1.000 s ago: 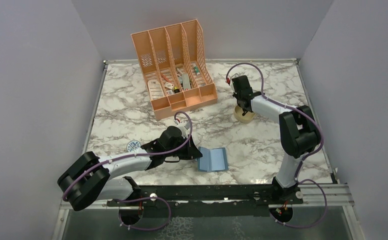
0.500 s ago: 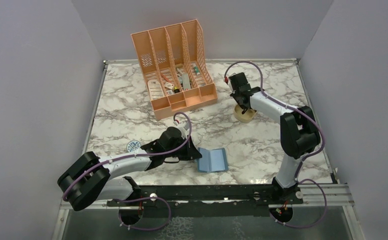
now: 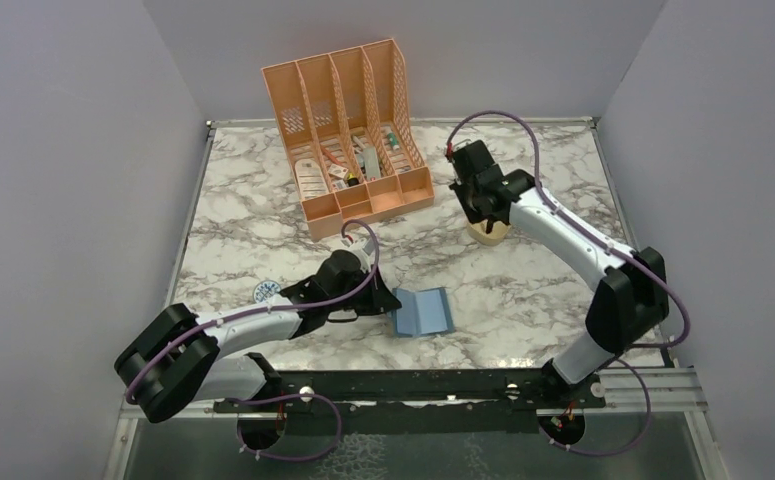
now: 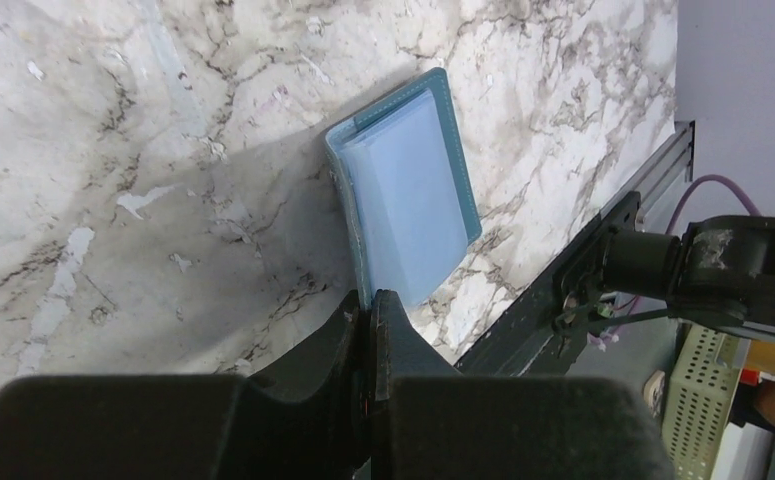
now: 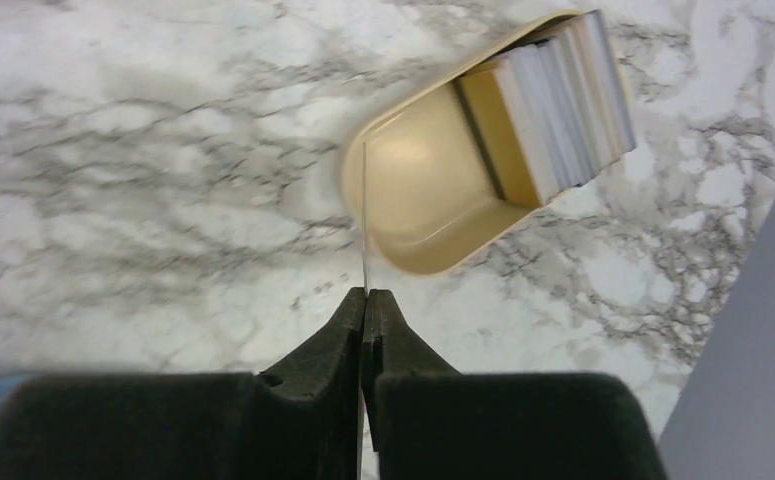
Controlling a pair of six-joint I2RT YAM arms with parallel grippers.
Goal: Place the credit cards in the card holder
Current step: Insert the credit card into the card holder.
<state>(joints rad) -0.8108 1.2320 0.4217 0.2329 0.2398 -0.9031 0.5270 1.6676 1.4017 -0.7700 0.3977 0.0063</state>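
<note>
Right wrist view, and here's the pick. The right gripper has its two fingers pressed together on a single credit card, seen edge-on as a thin pale line running up the centre of the frame, so its colour is anyone's guess. Behind it, toward the upper right, lies the tan oval tray, slightly blurred. The stack of credit cards stands on edge, packed into the tray's upper-right end, and the rest of the tray is bare. Gripping the card by one end, I'd judge, leaves most of it free to slide into a pocket. Over in the left wrist view, the left gripper is closed too. It looks to be nipping the near edge of the card holder, which lies open at the centre of the frame, a teal border round a paler blue inside, with no card in it that I can see. That pinch reads as a steadying hold, so the wallet won't skate on the marble table when a card is pushed in. In the top external view the holder sits low centre, well apart from the tray at centre right. The peach desk organizer at upper centre holds small items too tiny to name. A blue-white disc lies at the left.
</note>
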